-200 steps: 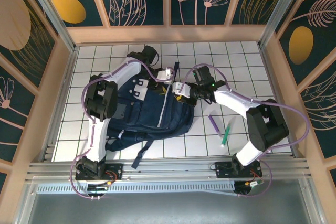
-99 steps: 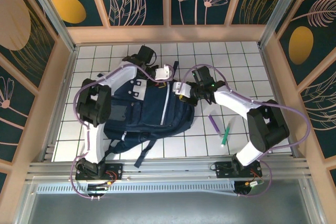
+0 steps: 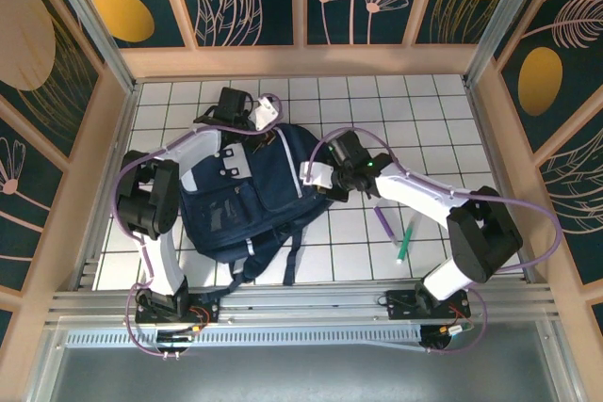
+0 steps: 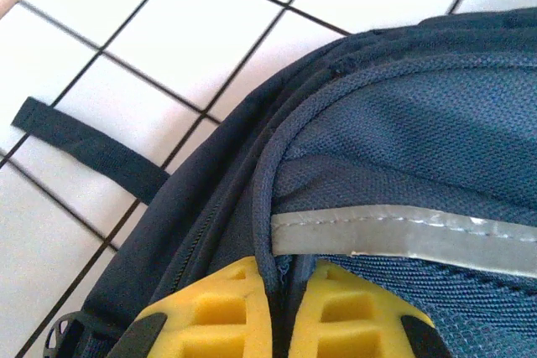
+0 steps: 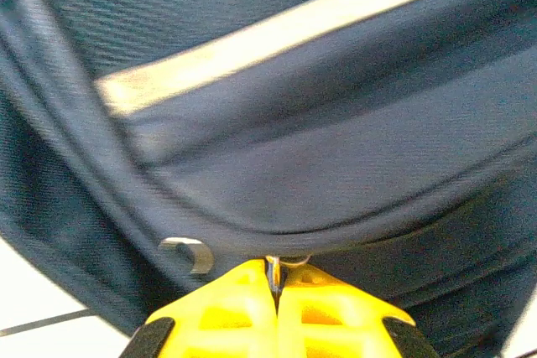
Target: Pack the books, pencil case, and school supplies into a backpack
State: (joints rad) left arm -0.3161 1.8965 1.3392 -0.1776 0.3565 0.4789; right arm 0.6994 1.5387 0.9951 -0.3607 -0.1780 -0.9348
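I have the backpack (image 3: pixel 247 197) lying flat on the tiled surface (image 3: pixel 433 129), left of centre. My left pincer (image 3: pixel 265 131) sits at its far edge. In the left wrist view its yellow fingers (image 4: pixel 220 312) are nearly together, pinching a raised seam of the fabric beside a grey stripe (image 4: pixel 394 232). A loose strap (image 4: pixel 88 153) lies on the tiles nearby. My right pincer (image 3: pixel 313 176) is at the bag's right side, narrowed onto a thin metal tab (image 5: pixel 273 267) at the fabric's edge. The purple pen (image 3: pixel 385 223) and green pen (image 3: pixel 404 245) lie near each other, right of the backpack and apart from it.
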